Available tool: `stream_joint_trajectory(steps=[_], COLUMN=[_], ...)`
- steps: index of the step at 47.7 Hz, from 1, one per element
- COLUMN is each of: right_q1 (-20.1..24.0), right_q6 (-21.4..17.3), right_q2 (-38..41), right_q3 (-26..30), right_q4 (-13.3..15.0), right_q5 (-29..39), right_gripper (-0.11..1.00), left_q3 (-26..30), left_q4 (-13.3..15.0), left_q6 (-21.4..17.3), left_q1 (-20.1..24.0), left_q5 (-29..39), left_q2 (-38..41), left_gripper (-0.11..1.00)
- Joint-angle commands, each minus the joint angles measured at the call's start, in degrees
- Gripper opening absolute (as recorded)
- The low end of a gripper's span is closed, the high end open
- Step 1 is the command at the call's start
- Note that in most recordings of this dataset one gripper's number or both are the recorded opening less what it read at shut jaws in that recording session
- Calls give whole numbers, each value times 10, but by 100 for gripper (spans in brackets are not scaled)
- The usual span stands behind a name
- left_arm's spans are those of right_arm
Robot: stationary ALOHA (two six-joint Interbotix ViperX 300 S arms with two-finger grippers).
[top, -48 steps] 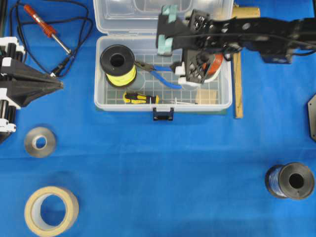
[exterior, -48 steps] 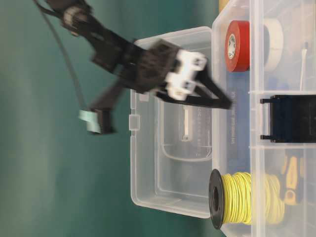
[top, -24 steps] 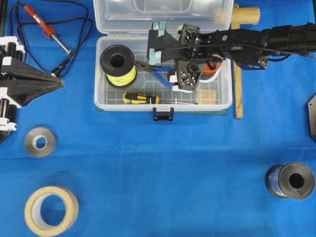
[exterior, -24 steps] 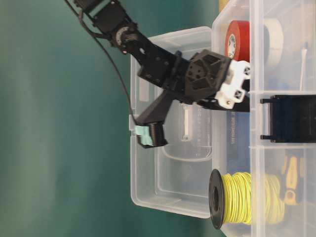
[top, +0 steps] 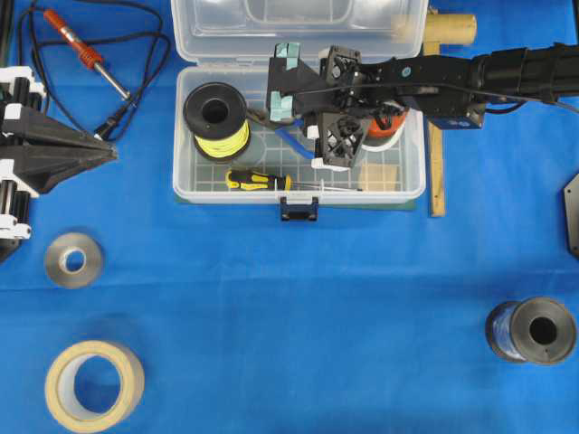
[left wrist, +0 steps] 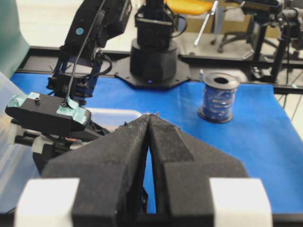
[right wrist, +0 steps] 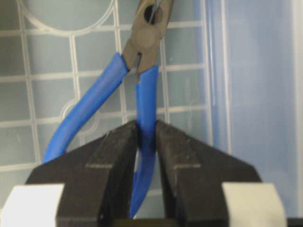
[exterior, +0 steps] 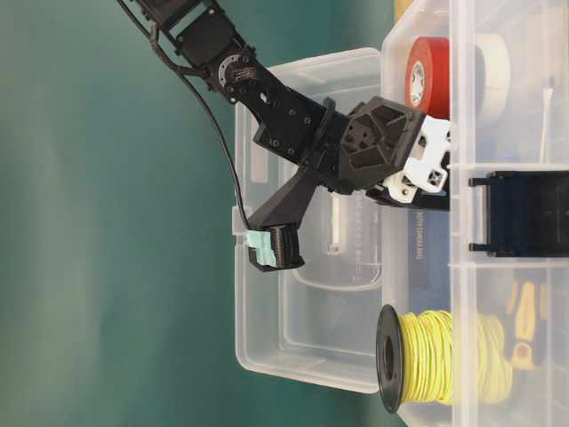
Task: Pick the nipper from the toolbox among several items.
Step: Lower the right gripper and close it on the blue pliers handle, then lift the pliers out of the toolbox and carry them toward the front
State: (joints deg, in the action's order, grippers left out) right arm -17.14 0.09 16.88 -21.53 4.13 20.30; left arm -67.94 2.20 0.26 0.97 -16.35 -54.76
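Nipper (right wrist: 142, 61), small pliers with two curved blue rubber handles and a dark grey pointed metal head, lies flat on the grid floor of the clear plastic rectangular toolbox (top: 185, 185), mid-box, between the black spool of yellow wire (top: 217, 120) and the red tape roll (exterior: 427, 83). Head points toward the spool, handles splay apart toward the right arm. Yellow-and-black-handled screwdriver (top: 258, 180) sits near the front wall, apart from the nipper. Toolbox lid is flipped open behind, dark blue latch (top: 298, 209) at front.

Right end effector (right wrist: 147, 142) reaches down into the box, black foam-faced fingers nearly closed, pinching one blue handle between them; other handle curves free outside the left finger. Nipper rests on the floor grid in wrist view. Left end effector (left wrist: 149, 124) hovers at the left edge of the counter, fingers pressed together at the tips, holding nothing.

Counter has a blue cloth (top: 298, 307). On it, outside the box: red-handled soldering iron with black cord (top: 77, 45) top left, grey metal-looking ring of tape (top: 73, 260), beige masking tape roll (top: 94, 385), dark spool of blue wire (top: 531, 331) lower right, wooden strip (top: 436, 154) just beside the box's right wall. Left wrist view shows room behind: black arm base, chair legs, blurry yellow object.
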Motion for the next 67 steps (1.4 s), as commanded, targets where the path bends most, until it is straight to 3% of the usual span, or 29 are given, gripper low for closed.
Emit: stream_joint_trajectory(steps=[1, 21, 29, 36, 47, 67], right_q1=[-2, 0, 43, 109, 208, 277], right_q6=[-2, -9, -16, -51, -127, -234], right_q2=[-43, -188, -236, -251, -233, -95], right_q3=[9, 7, -7, -29, -54, -66], right_q4=[-1, -1, -14, -16, -14, -16], right_q5=[1, 57, 71, 54, 10, -60], right_gripper=[13, 13, 13, 13, 13, 13], left_q3=[5, 5, 4, 2, 1, -2], left_q4=[1, 1, 1, 2, 2, 3], left_q6=[1, 1, 1, 6, 6, 9], left_q1=[0, 0, 1, 1, 2, 5], left_q5=[-3, 0, 3, 4, 4, 9], left_q2=[2, 2, 4, 4, 1, 1], left_gripper=[0, 0, 0, 0, 0, 0])
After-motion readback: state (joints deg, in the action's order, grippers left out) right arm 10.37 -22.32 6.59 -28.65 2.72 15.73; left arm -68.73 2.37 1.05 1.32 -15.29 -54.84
